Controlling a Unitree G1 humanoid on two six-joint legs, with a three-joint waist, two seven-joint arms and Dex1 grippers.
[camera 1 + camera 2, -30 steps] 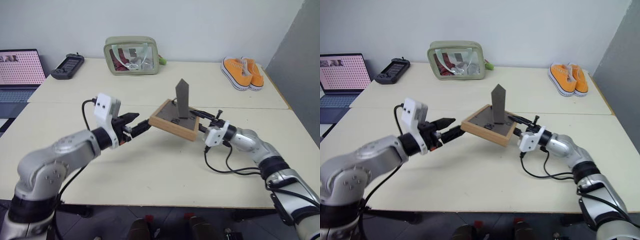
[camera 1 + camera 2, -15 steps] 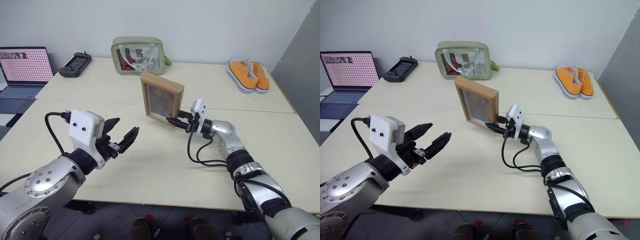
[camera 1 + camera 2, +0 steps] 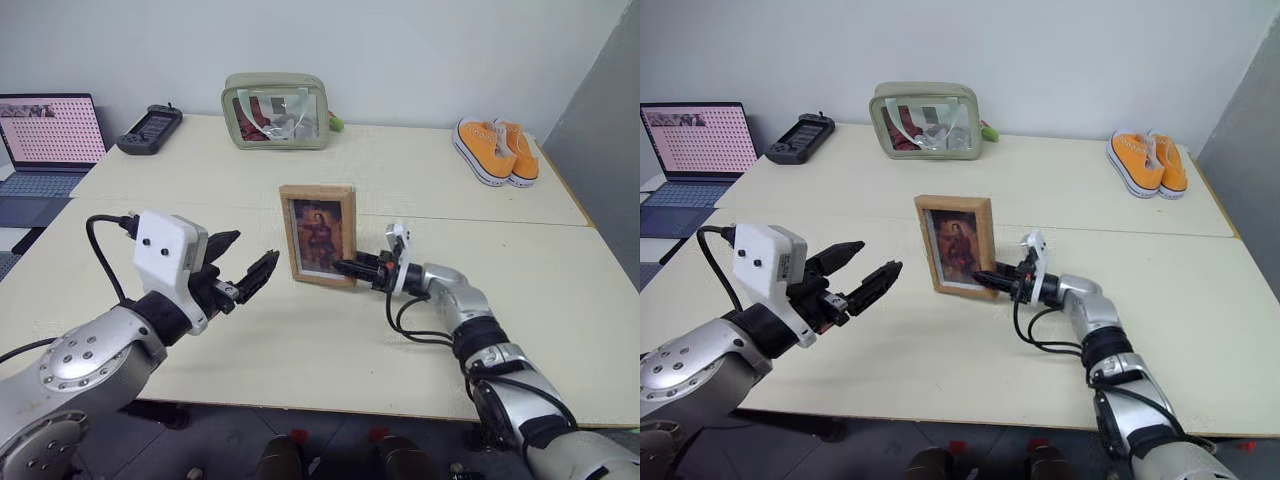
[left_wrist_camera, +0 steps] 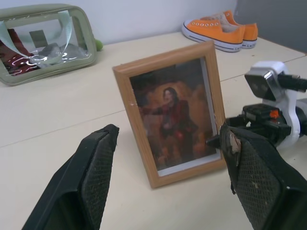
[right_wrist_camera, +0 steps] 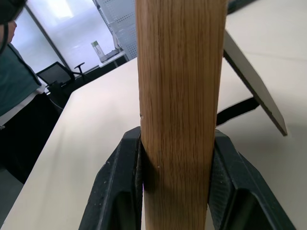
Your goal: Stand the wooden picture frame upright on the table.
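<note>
The right gripper [image 3: 345, 267] clamps the lower right edge of the wooden picture frame [image 3: 318, 235] — upright on the table [image 3: 330, 345], portrait facing the robot. The left gripper [image 3: 245, 268], jaws spread and empty, hovers just beside the frame's left.

Plain white wall [image 3: 420, 40] behind, grey partition [image 3: 600, 120] at right, dark floor [image 3: 330, 440] below.

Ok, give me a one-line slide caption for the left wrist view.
Open left gripper faces the wooden picture frame standing upright on the table, right gripper clamped on its edge.
</note>
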